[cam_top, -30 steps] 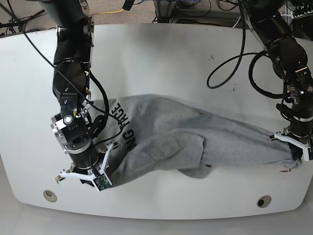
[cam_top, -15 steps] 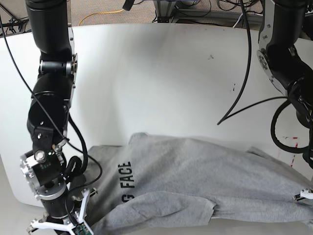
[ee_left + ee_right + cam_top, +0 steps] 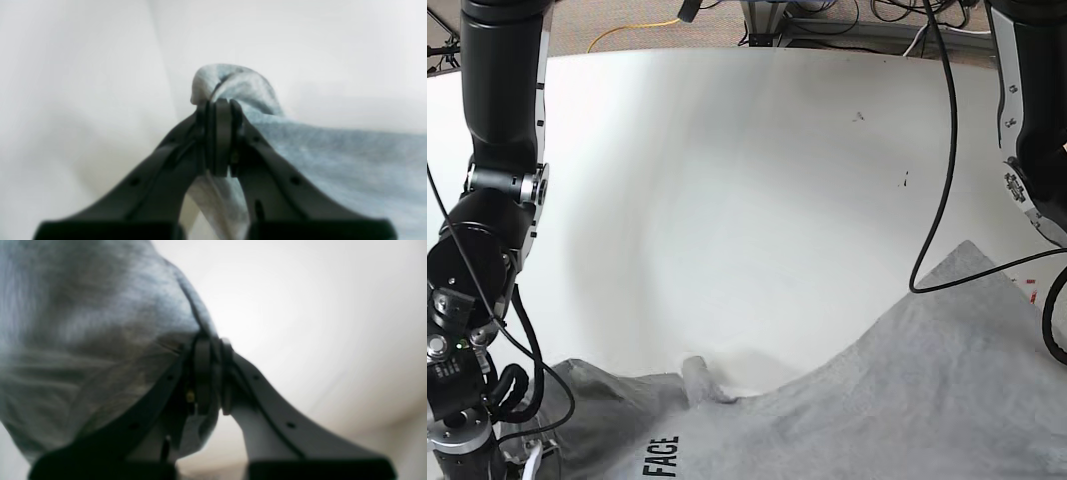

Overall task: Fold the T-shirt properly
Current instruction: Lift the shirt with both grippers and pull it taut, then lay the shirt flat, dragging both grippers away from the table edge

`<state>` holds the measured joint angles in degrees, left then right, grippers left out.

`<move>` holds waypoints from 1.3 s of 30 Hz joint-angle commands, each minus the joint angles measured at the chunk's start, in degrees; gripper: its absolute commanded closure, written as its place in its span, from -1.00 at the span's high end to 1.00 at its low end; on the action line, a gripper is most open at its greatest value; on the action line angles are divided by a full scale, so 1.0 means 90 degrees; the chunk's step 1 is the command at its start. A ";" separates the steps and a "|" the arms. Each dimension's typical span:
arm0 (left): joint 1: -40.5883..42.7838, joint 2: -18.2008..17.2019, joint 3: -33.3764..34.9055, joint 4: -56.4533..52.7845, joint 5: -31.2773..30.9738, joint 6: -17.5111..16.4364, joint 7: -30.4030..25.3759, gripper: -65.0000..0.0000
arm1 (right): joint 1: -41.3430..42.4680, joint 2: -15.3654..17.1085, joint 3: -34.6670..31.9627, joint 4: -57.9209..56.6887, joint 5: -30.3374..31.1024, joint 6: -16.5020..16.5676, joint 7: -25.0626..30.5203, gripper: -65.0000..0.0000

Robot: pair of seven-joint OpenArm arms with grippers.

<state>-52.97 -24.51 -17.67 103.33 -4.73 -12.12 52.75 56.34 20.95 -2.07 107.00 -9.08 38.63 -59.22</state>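
The heather-grey T-shirt (image 3: 907, 400) hangs stretched across the bottom of the base view, with its black "FACE" lettering (image 3: 660, 455) at the lower left. My left gripper (image 3: 218, 103) is shut on a bunched edge of the T-shirt (image 3: 333, 156), which runs off to the right. My right gripper (image 3: 210, 343) is shut on a fold of the T-shirt (image 3: 83, 323), which fills the left of that view. In the base view both grippers are below the frame; only the arms show, at the left (image 3: 467, 300) and right (image 3: 1037, 150) edges.
The white table (image 3: 747, 180) fills the base view behind the shirt. A black cable (image 3: 939, 150) hangs from the arm on the right. More cables and a yellow cord (image 3: 632, 30) lie on the floor beyond the table's far edge.
Both arms have pulled the shirt toward the bottom of the base view. The grippers have left that view, the shirt looks larger and closer, and more bare table shows behind it.
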 commanded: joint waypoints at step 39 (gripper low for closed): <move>0.6867 0.1508 -0.1577 0.1320 -0.0026 -0.1462 0.0786 -1.00 | -0.6352 -0.1922 0.2325 0.1000 -0.0119 0.0020 0.0089 -1.00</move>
<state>7.70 -10.15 -31.46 114.26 -5.17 -25.15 60.84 0.10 3.36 18.48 114.76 -9.96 39.03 -58.78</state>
